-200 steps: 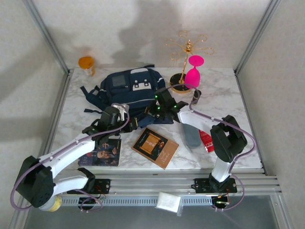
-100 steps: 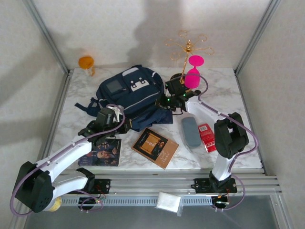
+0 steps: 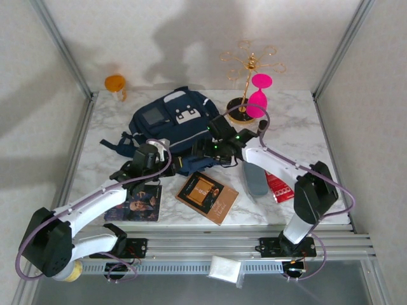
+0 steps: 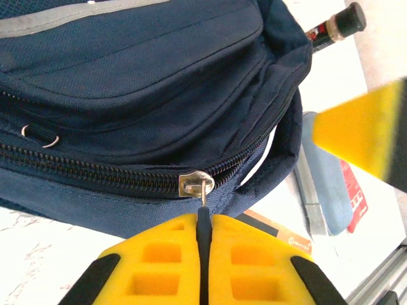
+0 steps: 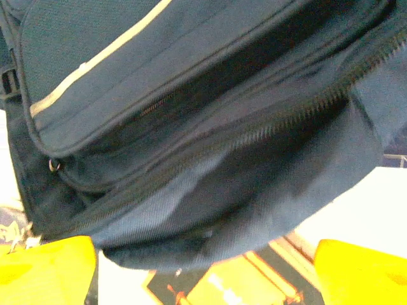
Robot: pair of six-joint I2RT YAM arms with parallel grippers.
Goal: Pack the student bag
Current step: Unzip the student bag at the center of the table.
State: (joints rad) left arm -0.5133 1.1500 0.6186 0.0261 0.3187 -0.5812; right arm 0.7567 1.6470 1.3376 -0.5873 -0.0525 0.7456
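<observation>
Left gripper (image 4: 203, 222) pinches zipper pull (image 4: 198, 185) (right gripper (image 5: 203, 267) agape)

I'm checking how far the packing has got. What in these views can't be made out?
Inside of the student bag: right wrist view, folds and shadow hide it.
Lower end of the zipper pull: left wrist view, pinched inside the shut left hand.
Title of the brown book: top view, too small.
Far end of the grey case: top view, the right arm covers it.
</observation>
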